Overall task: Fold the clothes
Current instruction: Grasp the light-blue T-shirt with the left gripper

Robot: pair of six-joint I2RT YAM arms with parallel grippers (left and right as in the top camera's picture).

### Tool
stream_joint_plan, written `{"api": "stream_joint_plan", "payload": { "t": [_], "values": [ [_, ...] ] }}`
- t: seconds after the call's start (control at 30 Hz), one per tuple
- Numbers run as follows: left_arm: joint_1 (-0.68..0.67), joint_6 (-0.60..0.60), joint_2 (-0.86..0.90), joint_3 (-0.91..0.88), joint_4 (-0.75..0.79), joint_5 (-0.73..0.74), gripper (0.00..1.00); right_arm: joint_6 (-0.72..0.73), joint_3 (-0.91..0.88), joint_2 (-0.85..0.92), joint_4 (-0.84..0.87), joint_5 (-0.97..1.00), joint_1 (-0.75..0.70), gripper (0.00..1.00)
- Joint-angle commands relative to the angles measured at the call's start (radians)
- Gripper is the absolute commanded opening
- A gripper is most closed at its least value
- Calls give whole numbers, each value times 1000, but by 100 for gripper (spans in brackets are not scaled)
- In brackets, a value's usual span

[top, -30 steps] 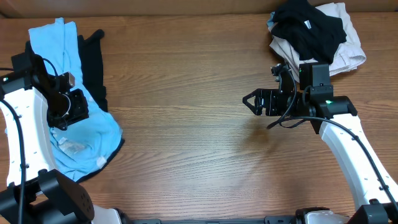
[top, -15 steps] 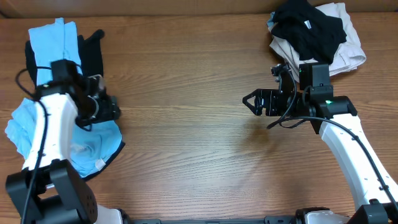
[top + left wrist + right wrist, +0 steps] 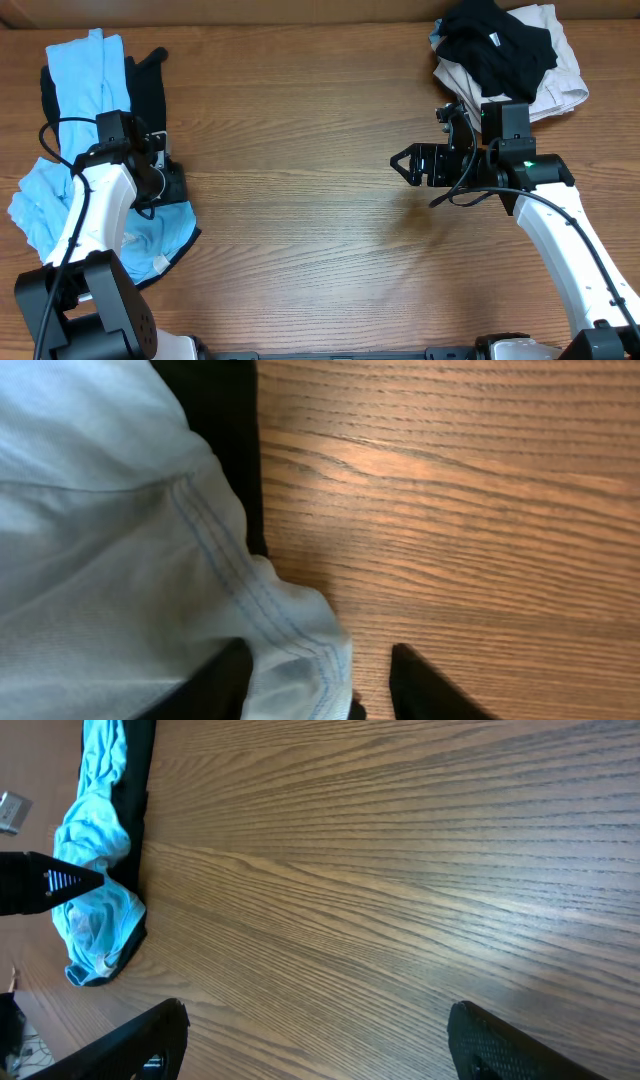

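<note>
1. Blue shirt (image 3: pixel 150 225) is crumpled at the desk's (image 3: pixel 300 250) left, hem (image 3: pixel 300 645) bracketed by the spread left hand (image 3: pixel 318 678).
2. Grasping is judged under way; closing on the hem is needed.
3. The right hand (image 3: pixel 403 163) is held spread, empty.

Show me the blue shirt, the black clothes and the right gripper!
blue shirt (image 3: pixel 85 70): overhead, its top end
black clothes (image 3: pixel 495 45): overhead, middle of the heap
right gripper (image 3: pixel 398 165): overhead, between its fingertips

The brown wooden surface (image 3: pixel 470 510) shows bold grain and a soft sheen beyond the matt black plastic fingers (image 3: pixel 425 685). Between them sits the light blue cloth garment (image 3: pixel 100 560), fine-textured and matt, its hem double-stitched, over dull black cloth (image 3: pixel 215 420).
</note>
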Motion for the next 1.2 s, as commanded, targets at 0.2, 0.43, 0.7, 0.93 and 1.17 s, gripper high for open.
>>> {"api": "stream_joint_plan", "payload": {
  "t": [0.2, 0.43, 0.7, 0.93, 1.17],
  "values": [
    [2, 2, 16, -28, 51, -40, 43, 5, 14, -2, 5, -4, -2, 87],
    [2, 1, 79, -28, 87, -40, 36, 5, 14, -2, 4, -4, -2, 87],
    [3, 1, 93, 2, 48, -40, 16, 5, 14, -2, 3, -4, -2, 86],
    [3, 1, 92, 140, -103, -36, 4, 5, 14, -2, 3, -4, -2, 85],
    [3, 1, 97, 191, -143, -36, 20, 5, 14, -2, 3, -4, -2, 85]
  ]
}}
